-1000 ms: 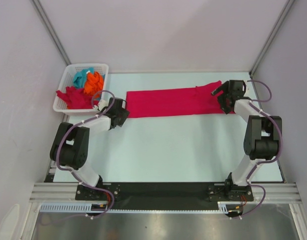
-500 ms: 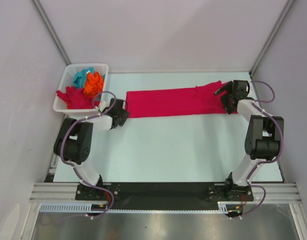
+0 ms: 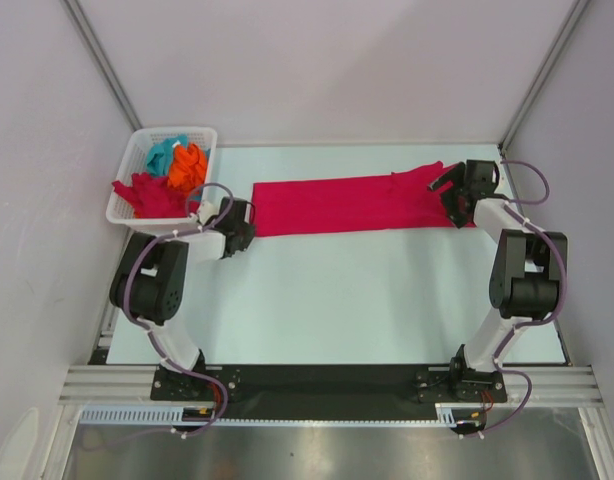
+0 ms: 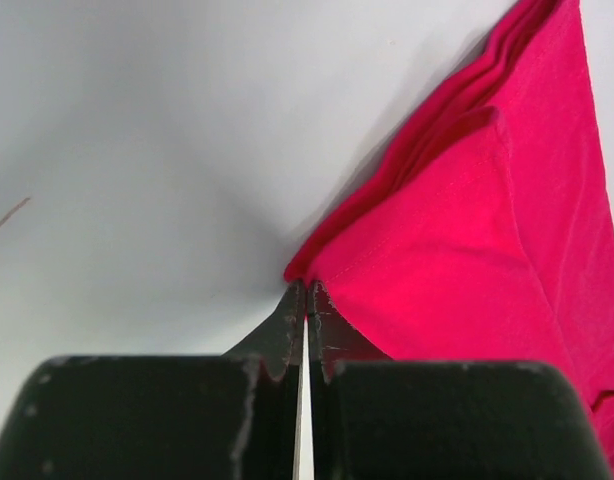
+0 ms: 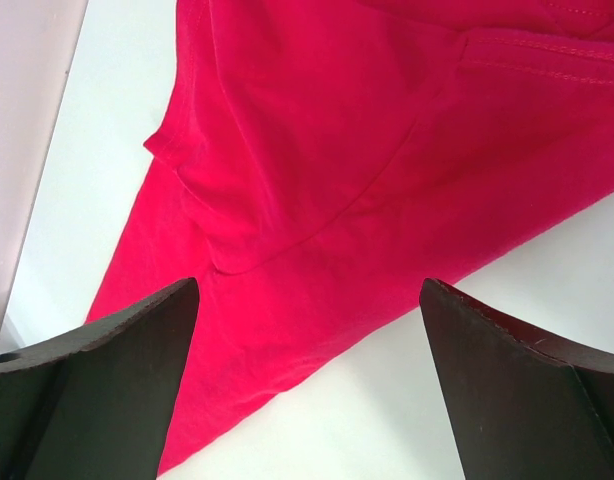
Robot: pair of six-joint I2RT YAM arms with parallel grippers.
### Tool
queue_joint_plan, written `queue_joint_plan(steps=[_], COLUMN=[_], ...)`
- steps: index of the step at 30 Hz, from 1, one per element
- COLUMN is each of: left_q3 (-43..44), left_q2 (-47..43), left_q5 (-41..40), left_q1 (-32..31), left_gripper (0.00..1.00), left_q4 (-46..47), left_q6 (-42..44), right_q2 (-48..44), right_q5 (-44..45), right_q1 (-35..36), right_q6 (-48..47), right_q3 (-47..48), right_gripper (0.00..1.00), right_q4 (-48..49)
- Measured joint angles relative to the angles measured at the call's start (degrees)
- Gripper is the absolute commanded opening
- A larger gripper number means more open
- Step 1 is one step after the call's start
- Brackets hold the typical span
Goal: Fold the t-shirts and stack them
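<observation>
You lose the crimson t-shirt's (image 3: 337, 205) right end beneath the right gripper (image 3: 445, 196), by the table's (image 3: 337, 300) far-right corner.

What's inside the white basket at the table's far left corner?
A teal t-shirt and an orange t-shirt, both bunched, plus a crimson t-shirt spilling over the left rim of the basket. Anything beneath them is covered.

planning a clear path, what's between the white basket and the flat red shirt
The left hand, shut at the flat red shirt's corner, over the table right of the white basket; the top view shows it.
</observation>
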Motion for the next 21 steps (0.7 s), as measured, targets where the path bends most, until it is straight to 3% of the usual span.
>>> queue_joint_plan(steps=[4,10,14,21], left_q3=[-4.0,-13.4,-18.9,-26.6], left_q2=[-3.9,-17.2,-26.8,-39.3], left_q5=[0.2,-1.1,-2.8,-6.3], left_q1=[-0.1,-3.7,-10.0,-27.3], left_gripper=[0.00,0.00,0.00,0.00], left_q4=[-0.3,-4.2,-9.3,-21.2], left_q6=[-0.1,-2.7,-8.9,-25.9], right_q2=[0.7,1.8,3.1,3.3], right_q5=[0.2,0.2,0.2,0.2], right_q1=[0.0,0.0,0.0,0.1], right_q6=[-0.4,-1.0,-2.0,-4.2], right_q3=[0.4,1.0,3.5,6.1], right_gripper=[1.00,1.00,1.00,1.00], right_q4=[-0.1,-0.8,-1.8,-3.6])
